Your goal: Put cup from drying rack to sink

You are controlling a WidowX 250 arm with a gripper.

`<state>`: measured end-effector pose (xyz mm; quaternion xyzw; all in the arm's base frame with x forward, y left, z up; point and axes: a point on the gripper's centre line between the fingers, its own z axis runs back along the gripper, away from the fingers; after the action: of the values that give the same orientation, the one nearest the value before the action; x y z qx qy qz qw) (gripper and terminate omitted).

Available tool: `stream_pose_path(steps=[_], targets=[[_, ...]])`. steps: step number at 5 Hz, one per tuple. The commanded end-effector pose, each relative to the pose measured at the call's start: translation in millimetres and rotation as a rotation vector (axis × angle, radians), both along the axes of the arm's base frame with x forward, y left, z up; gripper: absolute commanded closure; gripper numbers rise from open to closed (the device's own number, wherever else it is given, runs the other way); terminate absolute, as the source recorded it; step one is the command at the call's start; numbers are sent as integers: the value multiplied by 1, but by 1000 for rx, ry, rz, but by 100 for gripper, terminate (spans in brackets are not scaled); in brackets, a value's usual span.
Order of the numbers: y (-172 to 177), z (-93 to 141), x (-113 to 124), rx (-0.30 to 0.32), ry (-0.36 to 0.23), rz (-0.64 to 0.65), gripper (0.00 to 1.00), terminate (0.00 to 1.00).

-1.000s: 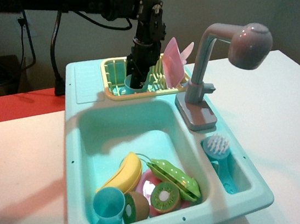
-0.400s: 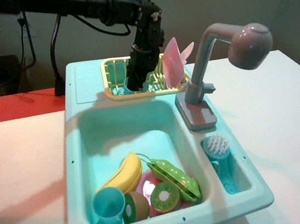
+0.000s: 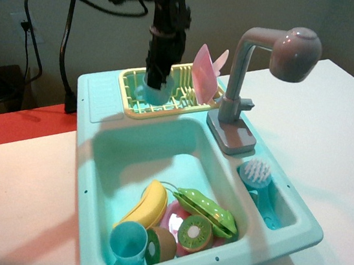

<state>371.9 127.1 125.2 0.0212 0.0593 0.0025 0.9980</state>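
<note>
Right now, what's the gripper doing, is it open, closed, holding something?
Gripper: closed on the cup, holding it raised just above the drying rack, not yet over the sink.

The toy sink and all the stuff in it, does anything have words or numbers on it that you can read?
No, there is none to read.
The sink, the grey faucet, the yellow drying rack and the pale blue cup held by the gripper are all plain.
The banana, the pea pod, the kiwi halves and the scrub brush carry no letters either.
</note>
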Motion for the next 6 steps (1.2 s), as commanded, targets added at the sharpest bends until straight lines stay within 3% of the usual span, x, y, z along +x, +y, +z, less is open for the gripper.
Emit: stream_pose_path(steps=[1,2,4,6], targets=[[-1,86,10,45,-220,-21,100,0],[-20,95,22,2,-242,-92,100,0],[-103,63,29,-68,-172,-286,100,0],[-138,43,20,-77,-152,-321,100,0]])
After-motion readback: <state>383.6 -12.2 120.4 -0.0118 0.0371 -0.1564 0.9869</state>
